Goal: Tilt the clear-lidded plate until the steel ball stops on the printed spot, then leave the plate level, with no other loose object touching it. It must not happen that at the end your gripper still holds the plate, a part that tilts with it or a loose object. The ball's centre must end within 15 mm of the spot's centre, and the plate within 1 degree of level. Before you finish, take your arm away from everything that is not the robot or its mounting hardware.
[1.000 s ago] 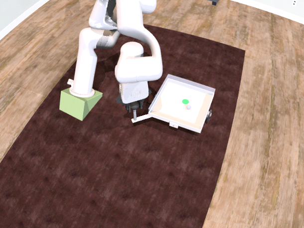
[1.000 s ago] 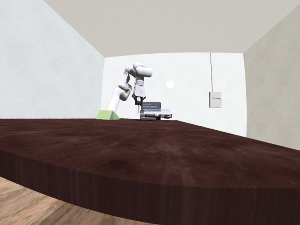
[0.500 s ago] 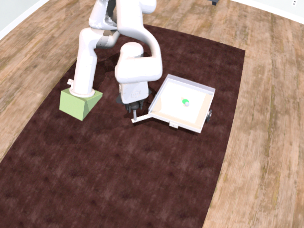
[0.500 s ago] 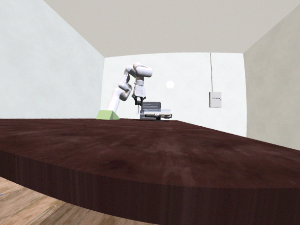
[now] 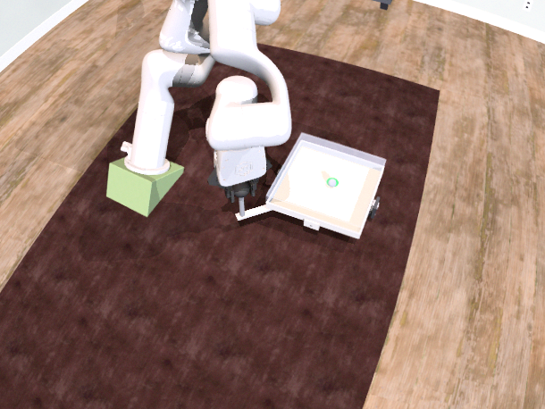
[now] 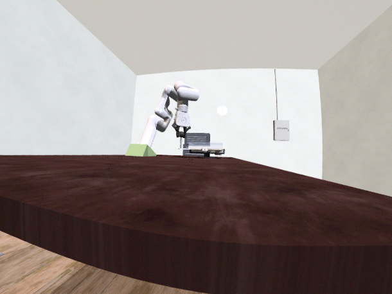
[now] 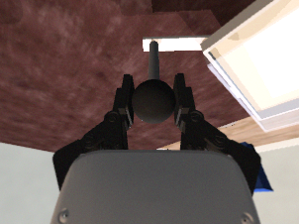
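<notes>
Gripper [image 7: 152, 104] clenched on the dark knob [image 7: 152, 101] of the plate [image 5: 363, 197] handle; ball [image 5: 331, 182] inside, resting on the green spot [image 5: 332, 182]. Stood on a dark table [image 5: 188, 290].

From my low seat at the edge I see a broad dark reddish-brown wooden counter [image 6: 193, 199] filling the lower half. Far back near its 12 o'clock edge, the white jointed arm [image 6: 160, 115] rises from a pale green wedge-shaped base [image 6: 151, 153]. Its dark hand [image 6: 180, 132] points down, closed on a thin upright handle [image 6: 180, 141]. Just at the hand's 3 o'clock sits the flat white square plate [image 6: 205, 148]. A small grey wall box [image 6: 281, 129] hangs at 2 o'clock.
</notes>
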